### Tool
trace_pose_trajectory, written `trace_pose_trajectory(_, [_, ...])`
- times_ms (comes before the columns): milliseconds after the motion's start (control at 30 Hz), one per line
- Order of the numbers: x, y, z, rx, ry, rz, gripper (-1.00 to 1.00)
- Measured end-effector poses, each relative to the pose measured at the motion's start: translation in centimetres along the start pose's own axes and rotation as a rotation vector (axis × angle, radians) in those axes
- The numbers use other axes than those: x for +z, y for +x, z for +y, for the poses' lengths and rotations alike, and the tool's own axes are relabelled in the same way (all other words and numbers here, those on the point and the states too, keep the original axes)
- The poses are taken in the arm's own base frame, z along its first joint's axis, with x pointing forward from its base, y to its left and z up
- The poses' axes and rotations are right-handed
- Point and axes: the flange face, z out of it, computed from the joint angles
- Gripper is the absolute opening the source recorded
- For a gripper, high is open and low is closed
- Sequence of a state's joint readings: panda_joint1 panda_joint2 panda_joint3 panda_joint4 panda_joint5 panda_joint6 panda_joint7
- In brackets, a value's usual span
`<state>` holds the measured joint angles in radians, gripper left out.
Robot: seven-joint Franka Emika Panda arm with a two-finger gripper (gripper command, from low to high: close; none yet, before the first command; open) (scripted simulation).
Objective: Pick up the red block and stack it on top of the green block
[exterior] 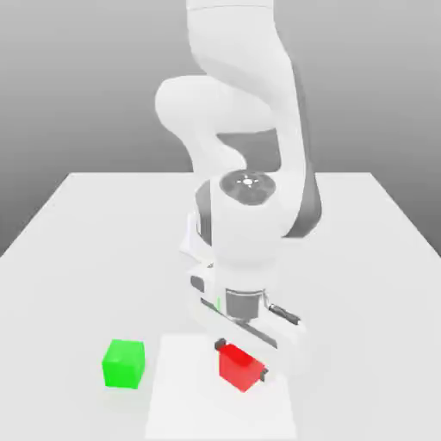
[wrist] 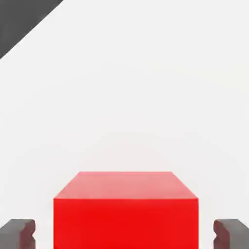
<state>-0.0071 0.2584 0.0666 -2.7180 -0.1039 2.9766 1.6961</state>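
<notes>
The red block (exterior: 239,367) was located on the white counter (exterior: 95,224), directly beneath the arm. In the exterior view it was seen between the two dark fingers (exterior: 220,345) of the tool (exterior: 240,359). In the hand view the red block (wrist: 125,209) was flanked by both fingertips (wrist: 18,232), with a visible gap left on each side. The tool was therefore judged to be partly open around the block, with no firm hold confirmed.

The green block (exterior: 124,363) was located on the counter toward the exterior view's left, well apart from the red block.

Risks were judged as follows. If lifting were begun before pad contact, the block would be left behind. If only one pad made contact first, the block could be pushed or twisted, and a skewed hold could cause a misaligned, unstable stack.
</notes>
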Motion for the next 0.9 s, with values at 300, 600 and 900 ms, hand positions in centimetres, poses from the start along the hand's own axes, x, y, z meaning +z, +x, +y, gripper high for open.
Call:
trace_pose_trajectory(300, [-4.6, 0.0, -0.1, -0.001, 0.001, 0.002, -1.00])
trace_pose_trajectory(600, [-7.8, 7.5, -0.2, 0.005, 0.000, -0.004, -1.00])
trace_pose_trajectory(900, [-9.6, 16.3, 1.4, -0.010, 0.000, -0.002, -1.00])
